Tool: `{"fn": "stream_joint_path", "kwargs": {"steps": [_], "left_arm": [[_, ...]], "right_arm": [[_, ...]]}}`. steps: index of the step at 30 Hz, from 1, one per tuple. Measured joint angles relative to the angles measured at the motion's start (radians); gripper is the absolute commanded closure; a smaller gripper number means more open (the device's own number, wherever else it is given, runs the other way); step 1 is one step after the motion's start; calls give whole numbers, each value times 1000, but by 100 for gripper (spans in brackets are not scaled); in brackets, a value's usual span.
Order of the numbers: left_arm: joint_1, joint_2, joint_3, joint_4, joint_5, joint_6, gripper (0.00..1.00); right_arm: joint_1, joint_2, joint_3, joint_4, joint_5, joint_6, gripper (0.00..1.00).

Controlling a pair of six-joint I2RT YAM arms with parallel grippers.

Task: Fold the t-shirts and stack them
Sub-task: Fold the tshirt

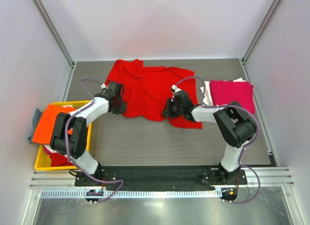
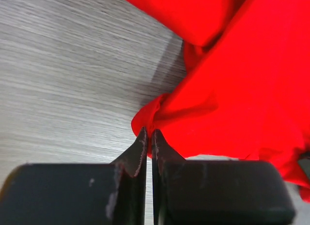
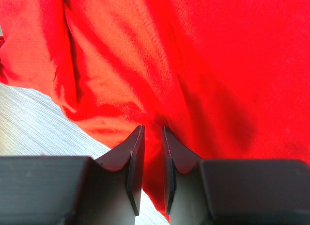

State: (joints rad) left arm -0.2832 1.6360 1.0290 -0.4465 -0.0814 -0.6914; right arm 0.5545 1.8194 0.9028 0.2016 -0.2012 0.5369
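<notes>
A bright red t-shirt (image 1: 145, 87) lies crumpled and spread on the table's far middle. My left gripper (image 1: 119, 106) is at the shirt's left lower edge. In the left wrist view it (image 2: 149, 134) is shut, its tips pinching a corner of the red t-shirt (image 2: 232, 84). My right gripper (image 1: 170, 110) is at the shirt's right lower part. In the right wrist view it (image 3: 152, 130) is part open, with the red t-shirt (image 3: 193, 55) just beyond its tips. A folded magenta-pink t-shirt (image 1: 232, 93) lies on a white one (image 1: 207, 91) at the right.
At the left edge stands a yellow crate (image 1: 39, 163) with an orange t-shirt (image 1: 54, 122) draped over it and red cloth (image 1: 57, 158) inside. A grey cloth (image 1: 36, 116) hangs beside it. White walls close in the table (image 1: 160, 142) on three sides.
</notes>
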Motion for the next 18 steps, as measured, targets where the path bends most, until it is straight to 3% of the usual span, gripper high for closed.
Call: {"fn": "stream_joint_path", "kwargs": {"steps": [5,12,18], "left_arm": [[-109,-40,4,-53,-175,-2,100],[-424,-119,101,-259,-449,-66,100],[-683,-92,231,-497,-650,-205,100]], "right_arm": [[0,0,0,0,1,0,75],[0,0,0,0,1,0,76],[0,0,-1,0,5,6,76]]}}
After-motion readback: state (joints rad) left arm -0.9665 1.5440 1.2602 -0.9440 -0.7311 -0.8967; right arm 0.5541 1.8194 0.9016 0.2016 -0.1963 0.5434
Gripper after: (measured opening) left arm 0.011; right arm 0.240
